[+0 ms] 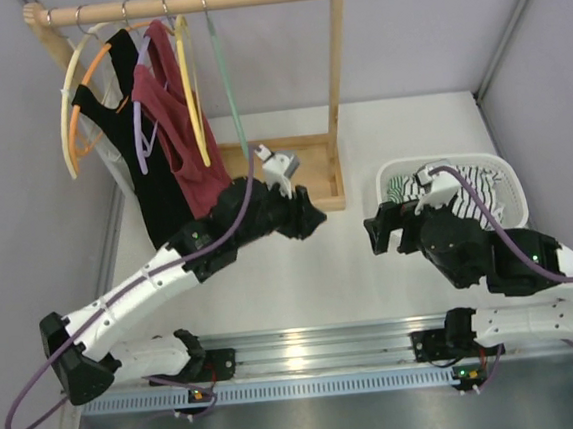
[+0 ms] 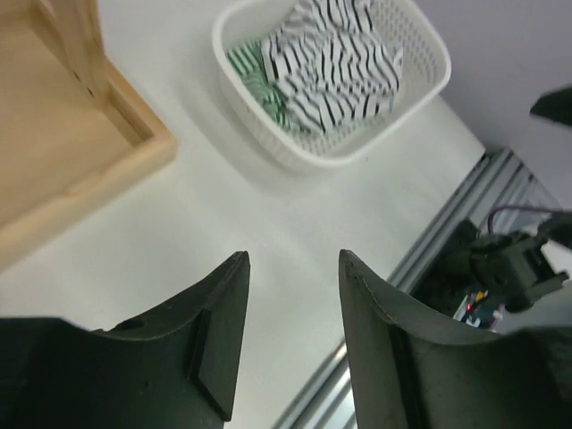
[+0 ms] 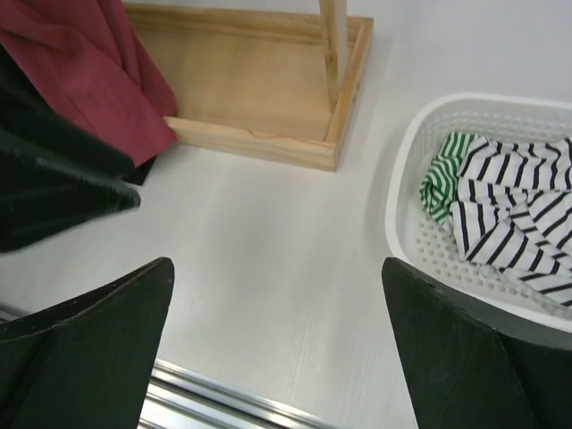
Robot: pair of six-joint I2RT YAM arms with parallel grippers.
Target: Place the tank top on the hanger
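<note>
Hanging from the wooden rack (image 1: 188,2), the tank top (image 1: 174,134) sat behind and to the left of the left pincer (image 2: 292,268). Its lower hem came near that arm's wrist, but the fingertips were clear of it. From the right pincer (image 3: 277,268) it lay well off to the left and farther away, past the left arm, with its hem over the left end of the rack's wooden base (image 3: 250,80).

The left pincer's two fingers were parted by a moderate gap. Nothing was between them and they touched nothing, with bare desk (image 1: 303,283) below. Ahead and to its right stood the white basket (image 2: 420,89) with a striped cloth (image 2: 335,63) in it. The right pincer was spread wide and also had nothing in it, poised above the desk with the basket just to its right.

The tank top hung lengthwise, straps up at the rod and hem down toward the base, so its long axis ran from the rod toward the left pincer. The lavender hanger (image 1: 139,142) curved along its left edge, on the side away from both pincers, next to a black garment (image 1: 154,186). Whether the straps actually sat over that hanger could not be told.
</note>
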